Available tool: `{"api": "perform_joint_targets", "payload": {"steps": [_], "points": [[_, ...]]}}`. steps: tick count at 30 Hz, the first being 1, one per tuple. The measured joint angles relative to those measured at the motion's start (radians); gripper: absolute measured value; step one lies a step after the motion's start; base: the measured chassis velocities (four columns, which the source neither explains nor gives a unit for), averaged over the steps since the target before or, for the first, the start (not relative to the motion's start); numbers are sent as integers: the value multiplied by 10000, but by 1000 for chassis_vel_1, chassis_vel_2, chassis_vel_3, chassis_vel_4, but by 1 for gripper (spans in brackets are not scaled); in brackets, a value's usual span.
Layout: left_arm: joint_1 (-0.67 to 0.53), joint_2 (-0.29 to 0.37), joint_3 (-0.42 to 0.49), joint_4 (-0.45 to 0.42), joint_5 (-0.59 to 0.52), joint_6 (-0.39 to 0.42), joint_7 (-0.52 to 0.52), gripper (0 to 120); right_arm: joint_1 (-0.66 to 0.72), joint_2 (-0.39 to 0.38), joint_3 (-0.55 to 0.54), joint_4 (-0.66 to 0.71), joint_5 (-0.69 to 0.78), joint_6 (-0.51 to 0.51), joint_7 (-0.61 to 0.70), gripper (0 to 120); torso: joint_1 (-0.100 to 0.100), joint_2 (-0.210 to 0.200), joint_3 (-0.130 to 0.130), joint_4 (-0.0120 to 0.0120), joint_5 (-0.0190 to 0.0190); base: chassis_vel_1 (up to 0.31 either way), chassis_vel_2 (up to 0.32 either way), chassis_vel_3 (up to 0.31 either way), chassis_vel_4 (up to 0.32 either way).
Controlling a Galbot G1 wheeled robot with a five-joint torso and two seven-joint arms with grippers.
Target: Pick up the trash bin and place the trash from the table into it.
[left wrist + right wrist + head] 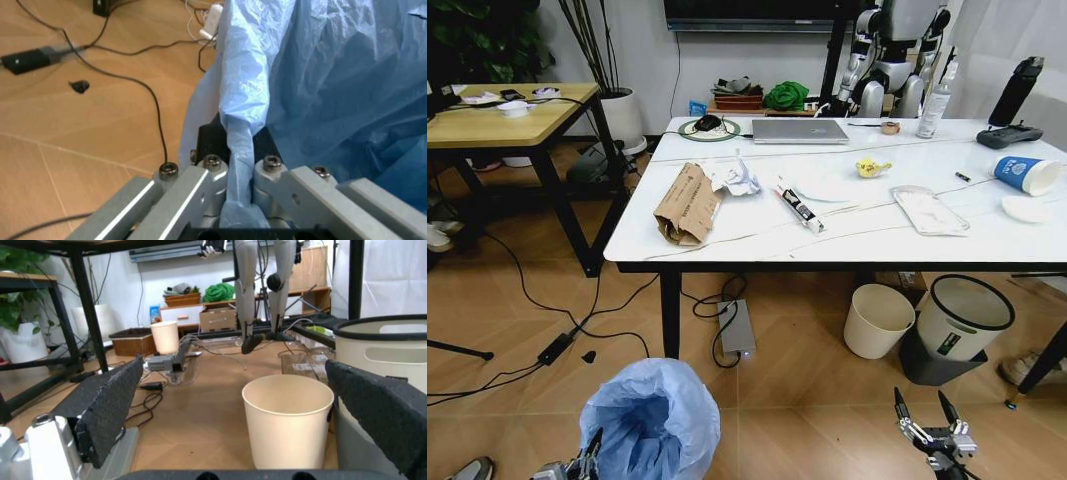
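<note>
While the left gripper is pinching the blue-bagged trash bin by its rim, the bin is hanging low in front of the robot, short of the marble table. In the left wrist view the two fingers are closing on a fold of the light-blue liner, one finger outside the wall and one inside, presumably so the bin can be carried with its mouth facing up and ready to catch litter.

Off to the other side, the right gripper is waiting near the floor with its padded fingers spread apart and nothing between them. Just beyond it a plain cream bin is standing under the table, beside a white bin with a black rim.

Farther ahead, up on the tabletop, the trash is lying untouched: flattened cardboard, crumpled white paper, a yellow wrapper, a clear plastic tray and a blue paper cup. I would judge the bin is being brought nearer so those pieces can be dropped in.
</note>
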Motion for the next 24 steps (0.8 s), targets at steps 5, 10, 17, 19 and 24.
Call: {"api": "perform_joint_targets", "payload": {"steps": [5,10,17,19,24], "points": [[-30,6,421,-13,-306,270,-421,0,-24,38,38,3,-58,-3,17,100,103,256,153,0,-2,0,0,0,0],[29,161,700,-269,-763,729,-957,0,-47,83,57,6,-125,-4,34,100,201,474,272,-1,-1,0,0,0,0],[193,327,723,-592,-528,1050,-1360,0,-28,134,63,-10,-176,-5,56,100,301,759,457,-1,-1,0,0,0,0],[271,368,686,-728,-261,1170,-1478,0,3,161,59,-35,-217,-11,63,100,349,885,537,0,-1,0,0,0,0],[232,314,543,-744,385,1039,-1443,0,46,198,29,-72,-271,-13,67,100,429,1080,651,0,-1,0,0,0,0]]}}
